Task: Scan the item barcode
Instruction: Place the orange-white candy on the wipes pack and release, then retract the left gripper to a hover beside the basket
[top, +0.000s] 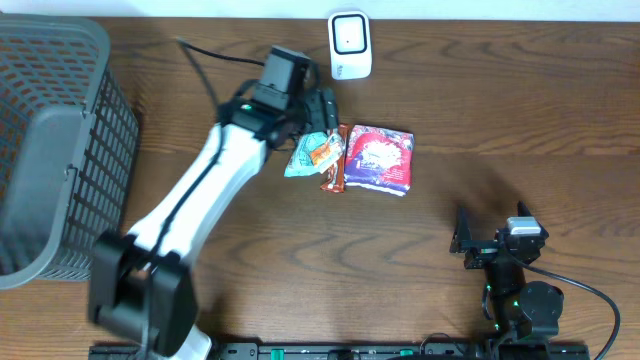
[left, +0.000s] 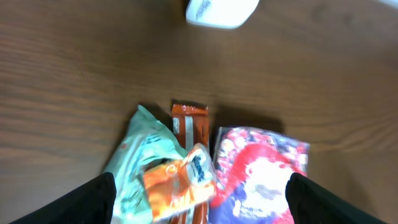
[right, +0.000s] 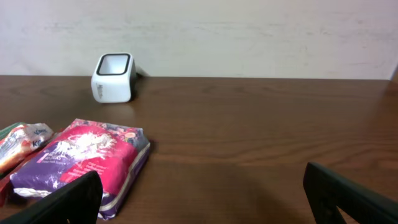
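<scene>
A pile of snack items lies mid-table: a teal packet (top: 298, 158) with a small orange packet (top: 322, 150) on it, an orange-brown bar (top: 335, 170) and a purple-red packet (top: 380, 158). The white barcode scanner (top: 350, 45) stands at the far edge. My left gripper (top: 325, 118) moves open well above the pile. In the left wrist view, my left gripper (left: 199, 208) has nothing between its black fingers (left: 93, 199), and the orange packet (left: 179, 186) lies below them. My right gripper (top: 468, 243) rests open near the front right, holding nothing.
A grey mesh basket (top: 60, 150) fills the left side of the table. The right wrist view shows the scanner (right: 113, 77) by the back wall and the purple-red packet (right: 87, 158) at the lower left, with bare wood ahead.
</scene>
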